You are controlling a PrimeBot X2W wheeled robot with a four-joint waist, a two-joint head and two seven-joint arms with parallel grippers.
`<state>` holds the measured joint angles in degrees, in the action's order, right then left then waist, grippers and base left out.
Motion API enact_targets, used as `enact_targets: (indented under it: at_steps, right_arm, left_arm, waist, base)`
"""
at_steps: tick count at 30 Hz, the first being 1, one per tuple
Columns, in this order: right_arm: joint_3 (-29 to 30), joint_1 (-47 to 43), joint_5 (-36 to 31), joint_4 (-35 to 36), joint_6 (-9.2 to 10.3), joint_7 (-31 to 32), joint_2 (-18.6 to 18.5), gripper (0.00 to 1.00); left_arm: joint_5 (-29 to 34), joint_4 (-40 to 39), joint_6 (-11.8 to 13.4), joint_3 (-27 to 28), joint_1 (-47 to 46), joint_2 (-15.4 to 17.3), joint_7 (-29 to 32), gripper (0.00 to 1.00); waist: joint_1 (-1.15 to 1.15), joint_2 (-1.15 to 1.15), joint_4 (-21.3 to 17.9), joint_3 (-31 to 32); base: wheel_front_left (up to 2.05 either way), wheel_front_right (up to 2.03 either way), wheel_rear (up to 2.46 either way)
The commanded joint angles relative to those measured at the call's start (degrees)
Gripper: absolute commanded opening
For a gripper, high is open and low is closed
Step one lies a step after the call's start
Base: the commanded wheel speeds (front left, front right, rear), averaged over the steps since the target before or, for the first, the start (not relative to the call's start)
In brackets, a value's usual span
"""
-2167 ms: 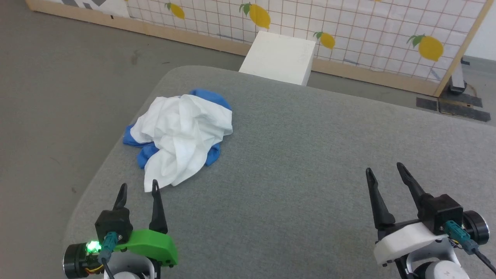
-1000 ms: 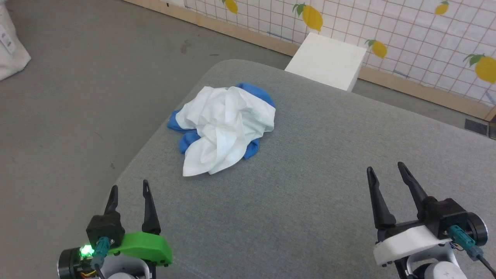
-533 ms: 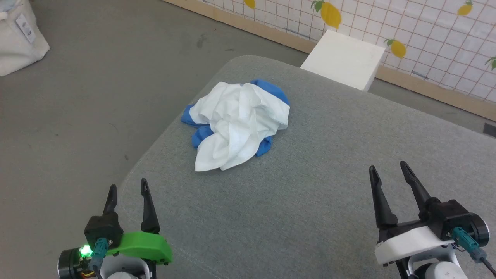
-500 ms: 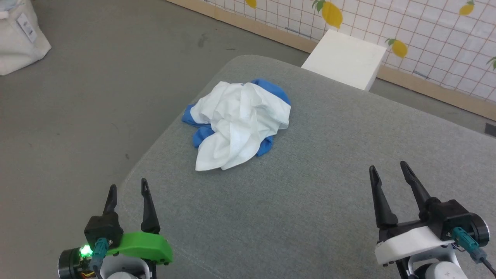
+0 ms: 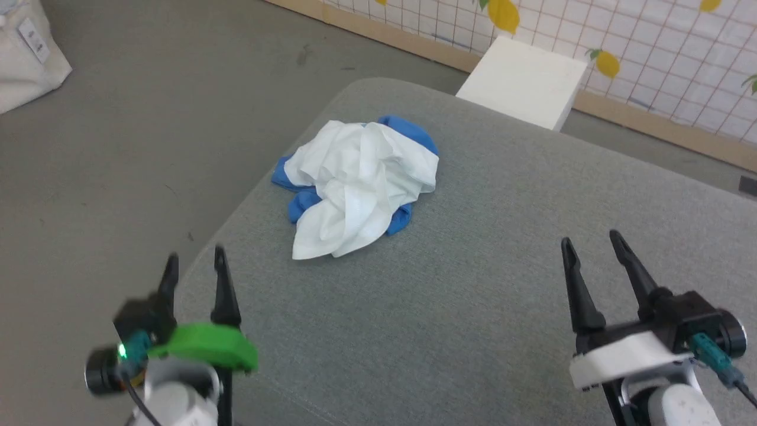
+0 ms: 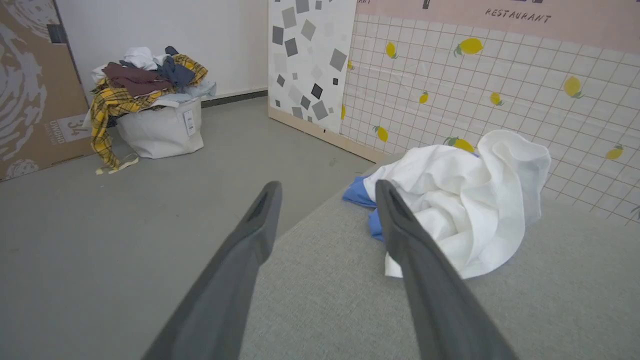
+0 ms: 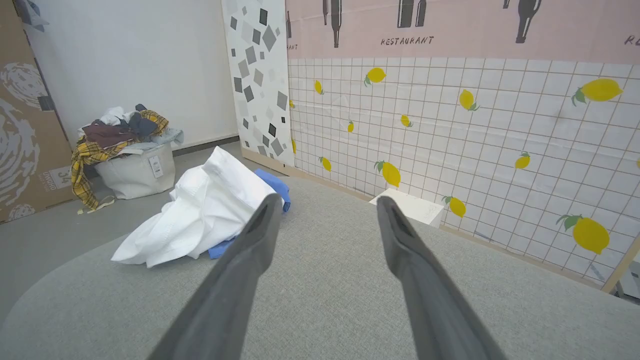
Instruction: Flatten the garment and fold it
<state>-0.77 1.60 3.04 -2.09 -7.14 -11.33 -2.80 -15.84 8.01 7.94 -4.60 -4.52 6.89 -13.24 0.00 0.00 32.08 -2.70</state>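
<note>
1 garment [image 5: 361, 177], 2 grippers [image 5: 195, 254] [image 5: 590, 238], 1 wht box [image 5: 523, 80], 1 bin [image 6: 160, 132]

A grey padded table [image 5: 473, 307] with rounded corners fills the lower right. The garment [image 5: 358, 183] lies crumpled on it, upper centre, near the table's left edge.

The garment [image 5: 358, 177] lies crumpled on the table [image 5: 473, 284] near its far left corner — white over blue. Left gripper [image 5: 195, 254] and right gripper [image 5: 590, 238] hover, fingers spread — well apart from it.
</note>
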Motion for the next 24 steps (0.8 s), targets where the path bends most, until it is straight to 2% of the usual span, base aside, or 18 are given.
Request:
enact_targets:
  at_steps: [1, 6, 12, 15, 19, 24]
  right_arm:
    - [-0.23, 1.78, -0.5, 0.8, -0.35, 0.3, -0.08, 1.0]
    - [-0.32, 5.04, -2.49, 3.52, -0.35, 1.6, -0.08, 1.0]
    - [-0.4, 8.25, -3.51, 4.47, -0.35, 1.56, -0.08, 1.0]
    - [-0.52, 9.8, -3.5, 4.41, -0.35, 1.09, -0.08, 1.0]
    - [-1.1, 11.86, -3.28, 4.19, -0.35, 0.34, -0.08, 1.0]
    - [-1.04, 12.96, -2.99, 3.79, -0.35, -0.71, -0.08, 1.0]
  left_arm:
    - [-0.92, -0.18, -1.25, 0.09, -3.91, 0.97, 1.12, 1.0]
    - [-5.07, 2.82, -6.14, 0.31, -16.92, 3.94, 10.08, 1.0]
    - [-12.21, 9.76, -9.73, 3.07, -29.42, 7.14, 21.58, 1.0]
    - [-15.37, 12.86, -10.15, 4.21, -32.39, 8.47, 27.95, 1.0]
    - [-19.78, 15.83, -9.49, 6.64, -34.13, 10.25, 35.78, 1.0]
    - [-22.85, 18.08, -6.04, 8.51, -33.6, 11.41, 44.02, 1.0]
  waist:
    - [0.0, 0.0, -3.35, -4.02]
    - [0.0, 0.0, -8.93, -12.82]
    - [0.0, 0.0, -15.91, -22.02]
    - [0.0, 0.0, -18.92, -25.32]
    - [0.0, 0.0, -22.6, -28.9]
    - [0.0, 0.0, -24.85, -31.07]
  base:
    - [0.0, 0.0, 0.0]
    - [0.0, 0.0, 0.0]
    - [0.0, 0.0, 0.0]
    - [0.0, 0.0, 0.0]
    - [0.0, 0.0, 0.0]
    - [0.0, 0.0, 0.0]
